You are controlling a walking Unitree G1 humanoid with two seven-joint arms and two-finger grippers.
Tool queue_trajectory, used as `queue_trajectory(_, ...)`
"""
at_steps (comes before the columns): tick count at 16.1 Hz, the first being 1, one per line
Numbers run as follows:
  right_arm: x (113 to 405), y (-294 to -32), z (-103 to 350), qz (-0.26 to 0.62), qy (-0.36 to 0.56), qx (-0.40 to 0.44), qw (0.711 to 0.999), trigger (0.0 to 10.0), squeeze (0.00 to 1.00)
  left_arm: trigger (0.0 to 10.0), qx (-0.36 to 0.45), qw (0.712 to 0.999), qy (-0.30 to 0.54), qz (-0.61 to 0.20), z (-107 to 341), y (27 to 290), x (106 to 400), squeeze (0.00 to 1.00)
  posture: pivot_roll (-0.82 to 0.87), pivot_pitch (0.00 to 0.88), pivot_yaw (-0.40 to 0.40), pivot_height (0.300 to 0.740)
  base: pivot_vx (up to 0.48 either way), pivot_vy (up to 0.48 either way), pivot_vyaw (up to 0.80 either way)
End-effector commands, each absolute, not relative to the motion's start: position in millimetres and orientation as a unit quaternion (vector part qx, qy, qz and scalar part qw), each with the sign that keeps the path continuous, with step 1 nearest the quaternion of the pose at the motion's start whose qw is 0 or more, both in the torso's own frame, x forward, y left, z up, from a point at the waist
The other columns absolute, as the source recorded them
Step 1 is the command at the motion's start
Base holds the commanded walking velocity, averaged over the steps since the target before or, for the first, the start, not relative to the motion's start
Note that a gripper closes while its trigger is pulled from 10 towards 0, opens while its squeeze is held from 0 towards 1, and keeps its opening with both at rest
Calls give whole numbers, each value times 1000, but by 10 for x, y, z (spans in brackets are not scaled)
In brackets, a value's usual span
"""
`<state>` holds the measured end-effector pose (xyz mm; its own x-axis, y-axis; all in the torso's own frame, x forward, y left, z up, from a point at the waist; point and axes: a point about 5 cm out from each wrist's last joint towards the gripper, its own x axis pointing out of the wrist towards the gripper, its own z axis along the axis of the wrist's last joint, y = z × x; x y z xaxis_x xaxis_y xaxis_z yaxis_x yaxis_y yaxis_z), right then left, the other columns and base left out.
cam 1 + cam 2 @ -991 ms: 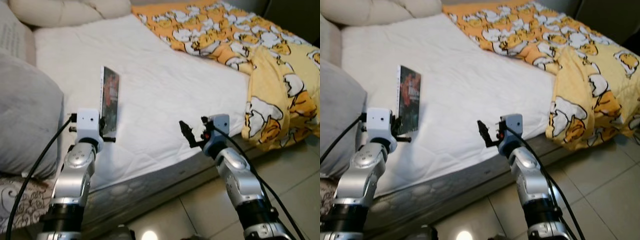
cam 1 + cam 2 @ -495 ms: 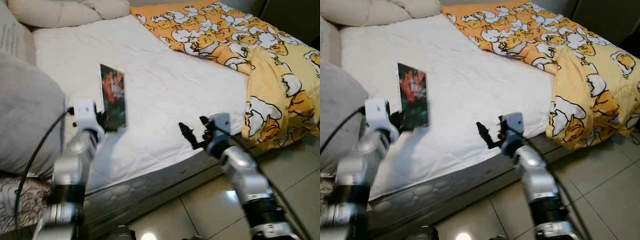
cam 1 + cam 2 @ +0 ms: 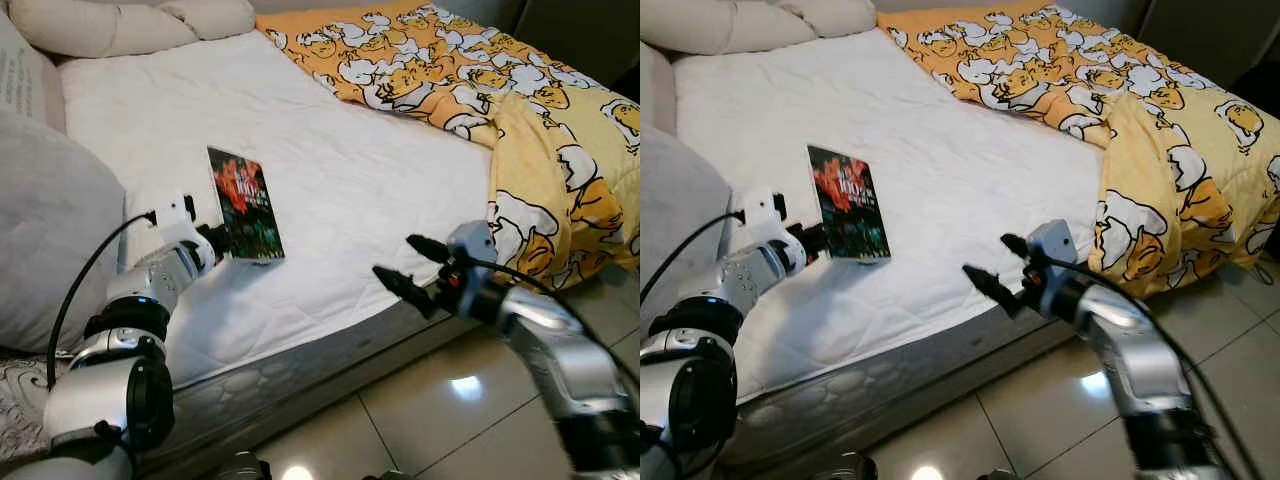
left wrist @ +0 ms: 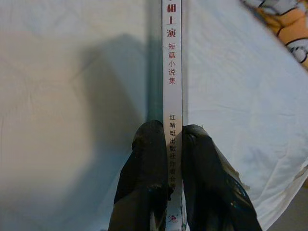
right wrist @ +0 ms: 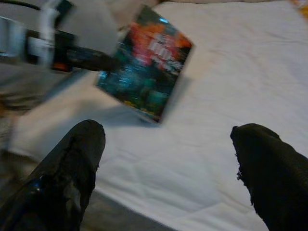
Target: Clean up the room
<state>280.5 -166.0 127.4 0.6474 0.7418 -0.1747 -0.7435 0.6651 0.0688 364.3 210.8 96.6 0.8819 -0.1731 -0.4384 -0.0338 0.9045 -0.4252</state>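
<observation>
- Left eye view: at the bedside, the left gripper [image 3: 215,243] pinches the near edge of a book [image 3: 246,205], cover tilted up, over the white sheet of the bed [image 3: 340,170]. The right gripper [image 3: 410,268], fingers spread and empty, hangs off the mattress edge above the floor [image 3: 440,410]. A grey pillow [image 3: 50,240] sits at the robot's left, a yellow duvet [image 3: 520,100] bunched at its right.
- Right eye view: the same scene; the book [image 3: 848,204] hangs just above the sheet, or perhaps touches it at the low corner (too close to call).
- Left wrist view: two black fingers [image 4: 147,178] close on the book's white spine [image 4: 172,96], one on each cover, with printed characters running up it.
- Right wrist view: between the open fingers [image 5: 72,163], the book's red-and-teal cover [image 5: 147,62] shows across the sheet, the left arm [image 5: 57,48] reaching to it.
- Handling: a thin paperback, by the look of it: light, fairly stiff along the spine, likely to flex or fan open if held by a loose page edge. The glossy cover could slip. The spine end, where it is now held, seems the soundest grip.
</observation>
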Motion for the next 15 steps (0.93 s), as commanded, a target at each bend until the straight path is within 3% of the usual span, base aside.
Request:
queue_trajectory(1, 2720, -1641, 1326, 441, 102, 7, 892, 10000, 0, 10000, -216, 946, 241, -27, 966, 2126, 3656, 0, -189, 67, 19, 740, 0, 0, 0)
queue_trajectory(4, 2475, -1632, 1404, 496, 144, 26, 856, 10000, 0, 10000, -203, 945, 258, -6, 869, 2184, 3615, 0, -239, 123, 29, 740, 0, 0, 0)
queue_trajectory(5, 2317, -1605, 1396, 528, 175, 22, 831, 10000, 0, 10000, -185, 946, 266, -3, 848, 2204, 3604, 0, -256, 147, 31, 740, 0, 0, 0)
queue_trajectory(6, 2271, -1600, 1383, 528, 186, 14, 829, 10000, 0, 10000, -173, 947, 271, 11, 842, 2241, 3598, 0, -267, 159, 33, 740, 0, 0, 0)
queue_trajectory(12, 2304, -1615, 1413, 443, 182, -4, 878, 10000, 0, 10000, -93, 953, 285, 52, 822, 2387, 3565, 0, -305, 202, 25, 740, 0, 0, 0)
queue_trajectory(15, 2239, -1555, 1448, 462, 181, 0, 868, 10000, 0, 10000, -89, 952, 282, 79, 804, 2443, 3544, 0, -311, 203, 17, 740, 0, 0, 0)
